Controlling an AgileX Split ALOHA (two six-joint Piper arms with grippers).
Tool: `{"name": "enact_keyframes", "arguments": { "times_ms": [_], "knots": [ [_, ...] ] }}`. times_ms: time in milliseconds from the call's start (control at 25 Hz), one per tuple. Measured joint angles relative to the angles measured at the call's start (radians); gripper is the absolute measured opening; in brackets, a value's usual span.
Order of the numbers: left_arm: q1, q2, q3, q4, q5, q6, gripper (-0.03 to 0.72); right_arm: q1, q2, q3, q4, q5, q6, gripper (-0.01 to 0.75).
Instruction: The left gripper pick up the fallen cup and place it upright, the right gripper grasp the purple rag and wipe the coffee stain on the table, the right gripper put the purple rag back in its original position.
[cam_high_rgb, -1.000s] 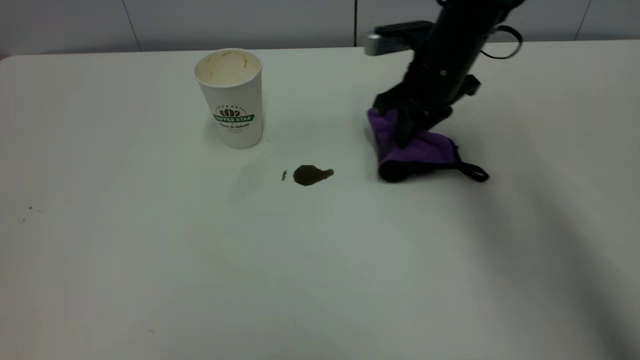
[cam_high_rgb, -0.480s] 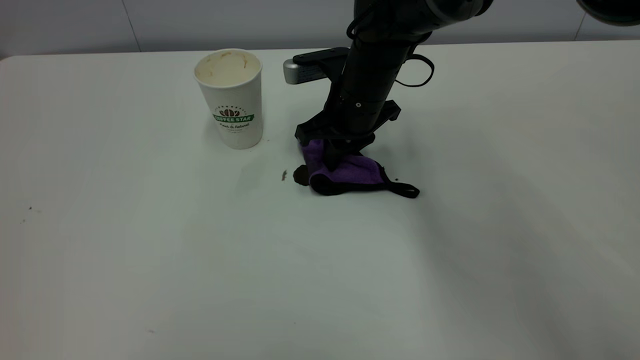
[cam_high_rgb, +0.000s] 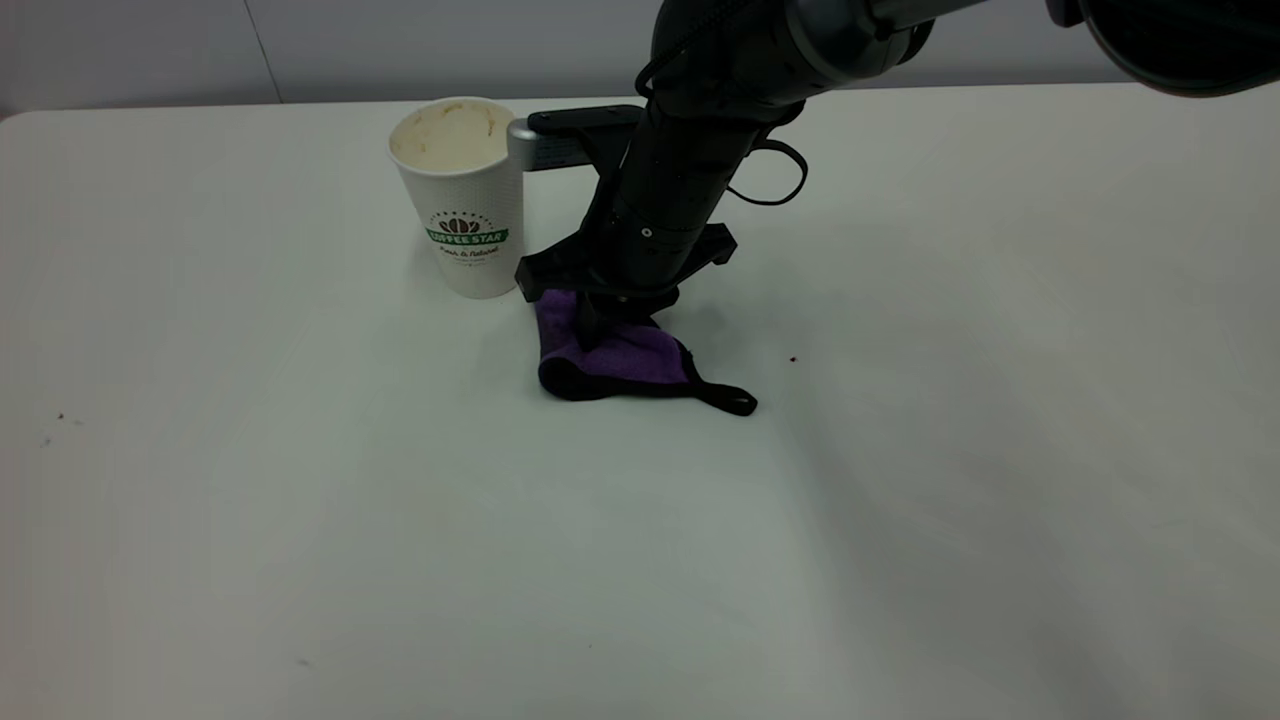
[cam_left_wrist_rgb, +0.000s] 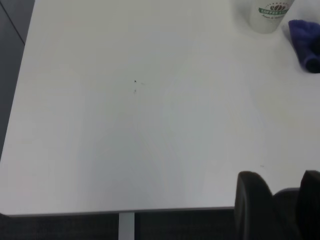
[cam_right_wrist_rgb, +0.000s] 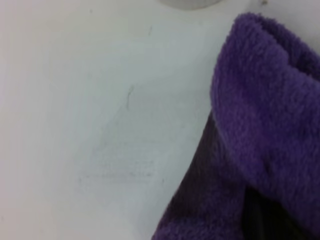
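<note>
The cup (cam_high_rgb: 460, 200) stands upright at the back left of the table (cam_high_rgb: 300, 500). My right gripper (cam_high_rgb: 590, 335) is shut on the purple rag (cam_high_rgb: 612, 364) and presses it on the table just right of the cup's base. The rag's black strap (cam_high_rgb: 728, 399) trails to the right. The coffee stain is hidden; the rag lies where the stain was. In the right wrist view the rag (cam_right_wrist_rgb: 260, 130) fills one side, with faint wet streaks (cam_right_wrist_rgb: 120, 167) on the table beside it. My left gripper (cam_left_wrist_rgb: 280, 200) is open and empty over the table's edge, far from the cup (cam_left_wrist_rgb: 270, 15).
A tiny dark dot (cam_high_rgb: 793, 358) lies on the table right of the rag. A few specks (cam_high_rgb: 60, 416) sit near the left edge. The left wrist view shows the rag (cam_left_wrist_rgb: 305, 42) beside the cup and the table's edge (cam_left_wrist_rgb: 125, 212).
My right gripper has dragged the purple rag leftward across the table and over the coffee stain, which no longer shows. The cup has not moved.
</note>
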Motion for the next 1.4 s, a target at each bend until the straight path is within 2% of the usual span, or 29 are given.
{"name": "enact_keyframes", "arguments": {
  "times_ms": [200,320,760,840,920,960,1040,1120,1160,1240,1320,1400],
  "knots": [
    [0.000,0.000,0.000,0.000,0.000,0.000,0.242,-0.023,0.001,0.000,-0.009,0.000,0.035,0.101],
    [0.000,0.000,0.000,0.000,0.000,0.000,0.242,-0.074,0.000,-0.001,-0.040,0.010,0.049,0.101],
    [0.000,0.000,0.000,0.000,0.000,0.000,0.242,-0.427,-0.030,-0.002,-0.200,0.193,0.051,0.102],
    [0.000,0.000,0.000,0.000,0.000,0.000,0.242,-0.478,-0.035,-0.002,-0.205,0.235,0.042,0.123],
    [0.000,0.000,0.000,0.000,0.000,0.000,0.242,-0.516,-0.048,-0.002,-0.223,0.280,0.029,0.185],
    [0.000,0.000,0.000,0.000,0.000,0.000,0.242,-0.528,-0.059,-0.001,-0.239,0.306,0.024,0.245],
    [0.000,0.000,0.000,0.000,0.000,0.000,0.242,-0.538,-0.104,0.001,-0.282,0.360,0.010,0.403],
    [0.000,0.000,0.000,0.000,0.000,0.000,0.242,-0.541,-0.170,0.001,-0.326,0.430,-0.004,0.604],
    [0.000,0.000,0.000,0.000,0.000,0.000,0.242,-0.541,-0.215,0.001,-0.344,0.462,-0.011,0.664],
    [0.000,0.000,0.000,0.000,0.000,0.000,0.242,-0.541,-0.313,0.001,-0.354,0.548,-0.016,0.712],
    [0.000,0.000,0.000,0.000,0.000,0.000,0.242,-0.541,-0.406,0.001,-0.361,0.614,-0.017,0.726],
    [0.000,0.000,0.000,0.000,0.000,0.000,0.242,-0.541,-0.508,0.030,-0.363,0.630,-0.017,0.729]
  ]
}}
